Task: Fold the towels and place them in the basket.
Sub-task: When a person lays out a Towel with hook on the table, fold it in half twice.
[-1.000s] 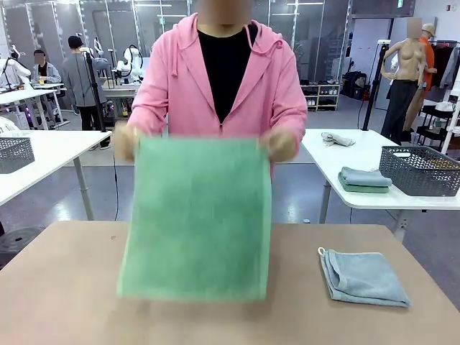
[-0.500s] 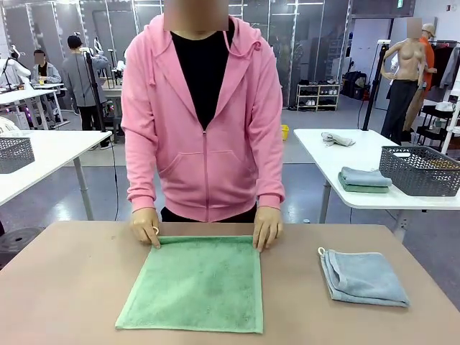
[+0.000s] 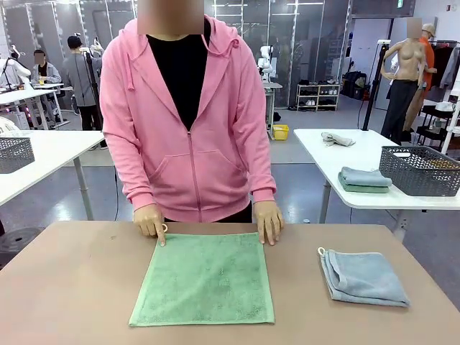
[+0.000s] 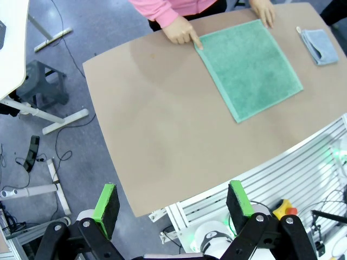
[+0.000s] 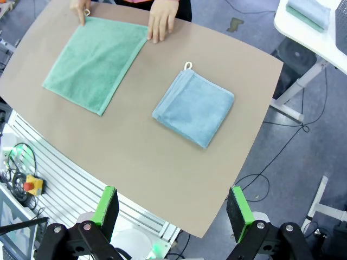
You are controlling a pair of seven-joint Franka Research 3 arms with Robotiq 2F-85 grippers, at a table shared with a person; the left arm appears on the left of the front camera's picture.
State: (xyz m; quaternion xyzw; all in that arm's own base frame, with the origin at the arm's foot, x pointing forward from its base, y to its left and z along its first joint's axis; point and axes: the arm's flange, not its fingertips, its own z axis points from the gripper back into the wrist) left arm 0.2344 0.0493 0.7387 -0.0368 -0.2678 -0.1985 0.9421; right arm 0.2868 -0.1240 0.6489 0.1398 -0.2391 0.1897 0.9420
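A green towel [image 3: 205,279] lies spread flat on the brown table [image 3: 72,287], also seen as the green towel [image 4: 246,66] and the green towel [image 5: 95,62]. The person in a pink hoodie presses its two far corners with both hands [image 3: 267,220]. A light blue-grey towel [image 3: 363,277] with a small corner loop lies folded at the right, seen too as the blue-grey towel [image 5: 193,106]. My left gripper [image 4: 172,201] hangs open high above the table's near edge. My right gripper [image 5: 172,205] is open too, high over the near right edge. A basket is in view on the side table at the right.
A side table at the right carries a dark grey mesh basket [image 3: 420,169] and folded towels [image 3: 364,179]. Another mesh basket [image 3: 14,154] sits on a white table at the left. Bare tabletop lies left of the green towel.
The person lowered the green towel from held up in the air and spread it flat on the table, then smoothed it, hands now on its far corners. Neither gripper changed.
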